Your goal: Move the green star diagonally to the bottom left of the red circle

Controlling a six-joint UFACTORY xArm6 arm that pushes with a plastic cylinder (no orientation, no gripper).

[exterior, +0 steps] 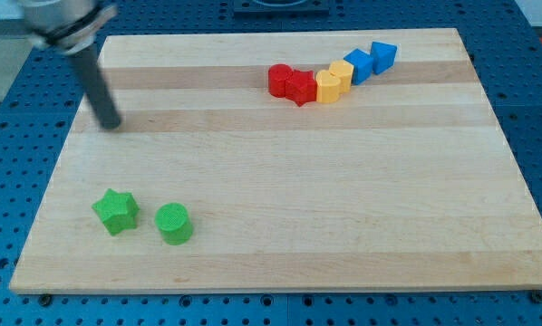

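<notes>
my tip [113, 124]: lower end of the dark rod, down on the light wooden table [343, 235] near its upper-left corner; rod slants up to the view's top left, upper part blurred.
pincer: none on this arm, just the rod, so nothing to spread or pinch; no block touches my tip.
green star block [115, 211]: straight below my tip toward the view's bottom, well apart from it, close to the table's left edge.
green cylinder block [174, 224]: just beside the star on its right, small gap btwn them; below and a bit right of my tip.
red circle block [278, 80]: far right of my tip and slightly higher in view; left end of a curved row.
red star-like block [300, 87]: touching the red circle's right side; exact shape hard to tell.
yellow blocks: two, [327, 86] and [343, 74], pressed together, next in the row to the right; shapes unclear.
blue blocks: two, [361, 65] and [383, 56], row's far end, climbing to the view's top right, farthest from my tip; left one looks cube-ish, right one a triangle.
task thing vs target: green star sits far to the lower left of the red circle, w/ wide bare wood btwn.
</notes>
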